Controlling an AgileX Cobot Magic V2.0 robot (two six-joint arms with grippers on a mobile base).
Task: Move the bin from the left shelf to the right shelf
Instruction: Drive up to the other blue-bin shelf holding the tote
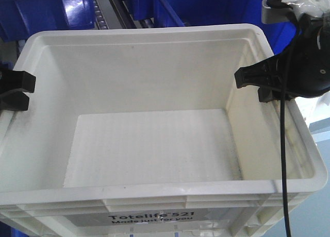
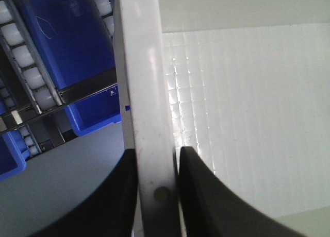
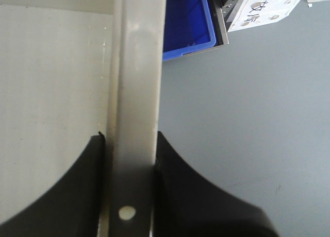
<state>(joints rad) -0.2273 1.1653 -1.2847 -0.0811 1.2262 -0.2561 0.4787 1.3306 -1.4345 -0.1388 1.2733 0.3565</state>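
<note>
The bin [image 1: 154, 144], a big white tote with black print on its front, fills the front view and is empty inside. My left gripper [image 1: 23, 91] is shut on its left rim, one finger inside and one outside. In the left wrist view the bin's left rim [image 2: 147, 103] runs between the black fingers [image 2: 206, 196] of the left gripper [image 2: 157, 159]. My right gripper [image 1: 252, 85] is shut on the right rim in the same way. The right wrist view shows the right rim [image 3: 136, 82] clamped by the right gripper [image 3: 130, 144]. No shelf under the bin is visible.
Blue plastic bins [image 1: 46, 13] and a roller rack [image 1: 111, 13] stand just behind the tote. More blue bins [image 2: 72, 51] on roller rails [image 2: 26, 62] lie left of it, over grey floor [image 2: 56, 170]. Grey floor [image 3: 247, 118] and a blue bin [image 3: 188, 26] lie to its right.
</note>
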